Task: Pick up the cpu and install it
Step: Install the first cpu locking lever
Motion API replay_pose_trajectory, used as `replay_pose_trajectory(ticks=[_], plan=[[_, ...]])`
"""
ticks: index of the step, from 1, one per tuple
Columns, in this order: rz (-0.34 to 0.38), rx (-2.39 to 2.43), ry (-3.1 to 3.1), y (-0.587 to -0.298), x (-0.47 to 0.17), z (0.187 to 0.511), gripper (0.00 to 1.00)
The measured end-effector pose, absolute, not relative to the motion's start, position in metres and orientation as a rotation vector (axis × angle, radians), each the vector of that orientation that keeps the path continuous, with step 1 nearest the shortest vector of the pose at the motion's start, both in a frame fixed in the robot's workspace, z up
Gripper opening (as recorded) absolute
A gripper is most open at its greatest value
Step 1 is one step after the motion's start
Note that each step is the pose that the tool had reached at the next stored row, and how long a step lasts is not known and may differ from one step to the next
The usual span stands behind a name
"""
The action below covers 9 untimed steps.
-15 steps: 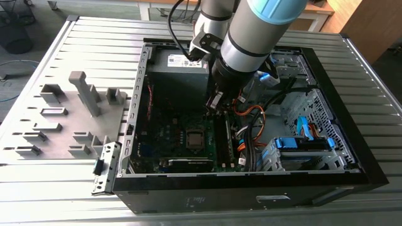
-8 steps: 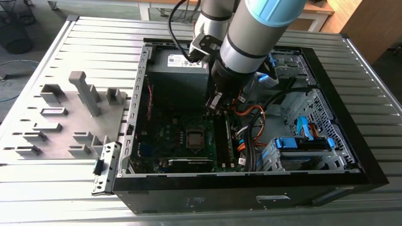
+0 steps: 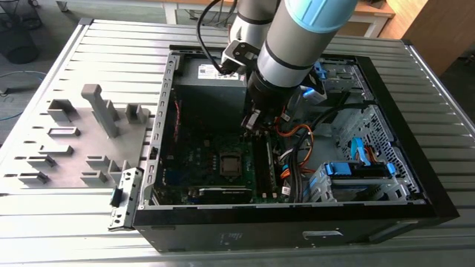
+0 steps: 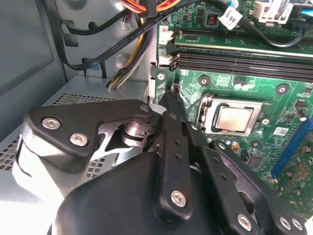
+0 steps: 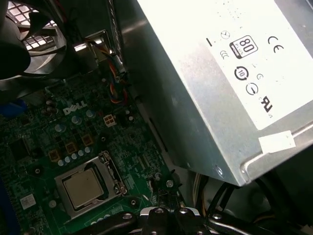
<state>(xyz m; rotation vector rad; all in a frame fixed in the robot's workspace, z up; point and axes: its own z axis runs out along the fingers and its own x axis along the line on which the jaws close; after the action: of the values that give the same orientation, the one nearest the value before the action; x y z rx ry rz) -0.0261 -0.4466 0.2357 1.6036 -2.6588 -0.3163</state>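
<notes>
The cpu (image 4: 234,119) is a small square chip with a pale metal top, lying flat in the motherboard socket (image 5: 115,178); it also shows in the first wrist view, cpu (image 5: 83,188). My gripper (image 4: 174,89) hangs inside the open computer case (image 3: 159,119), its black fingers (image 4: 171,117) brought together to a point with nothing between them. The tip sits a short way beside the socket, over the green board's edge toward the power supply. In the exterior view the gripper (image 3: 251,123) is just above the socket area (image 3: 230,163).
A silver power supply (image 5: 220,73) stands close beside the gripper. Black memory slots (image 4: 244,61) and orange and black cables (image 3: 297,139) run near the socket. A fan (image 5: 29,34) sits at the case wall. Grey holder blocks (image 3: 82,133) stand outside the case.
</notes>
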Motion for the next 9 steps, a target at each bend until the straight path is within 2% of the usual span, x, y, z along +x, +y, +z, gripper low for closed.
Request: replay_pose_trajectory(ticks=[9], plan=[[-0.314,1.606,-2.658,-0.4466,-0.0301,0.234,0.11]])
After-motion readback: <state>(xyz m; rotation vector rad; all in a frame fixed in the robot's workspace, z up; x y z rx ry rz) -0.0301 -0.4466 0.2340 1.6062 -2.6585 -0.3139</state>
